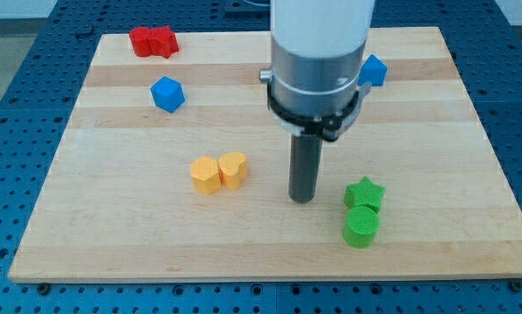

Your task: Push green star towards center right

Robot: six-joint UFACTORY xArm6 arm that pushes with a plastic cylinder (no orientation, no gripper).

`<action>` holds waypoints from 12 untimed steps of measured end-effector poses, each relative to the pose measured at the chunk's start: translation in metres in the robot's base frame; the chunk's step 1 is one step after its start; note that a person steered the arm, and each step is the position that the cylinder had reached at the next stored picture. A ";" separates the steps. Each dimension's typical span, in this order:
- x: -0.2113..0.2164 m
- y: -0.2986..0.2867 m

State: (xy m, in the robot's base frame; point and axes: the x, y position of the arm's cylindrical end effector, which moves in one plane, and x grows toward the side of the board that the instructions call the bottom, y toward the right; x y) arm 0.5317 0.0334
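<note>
The green star (365,193) lies at the view's lower right, touching a green cylinder (362,226) just below it. My tip (303,199) rests on the board to the left of the green star, a short gap away. The rod hangs from the arm's grey and white body (317,61), which hides part of the board's top middle.
Two yellow blocks, a hexagon (205,175) and a heart (233,169), touch each other left of my tip. A blue block (167,94) lies at the upper left. Another blue block (374,71) shows beside the arm. Red blocks (152,42) sit at the top left corner of the wooden board (470,131).
</note>
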 end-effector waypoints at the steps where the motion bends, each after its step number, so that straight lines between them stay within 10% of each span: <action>1: 0.002 0.016; 12: -0.019 0.143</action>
State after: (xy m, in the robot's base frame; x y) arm 0.5122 0.1763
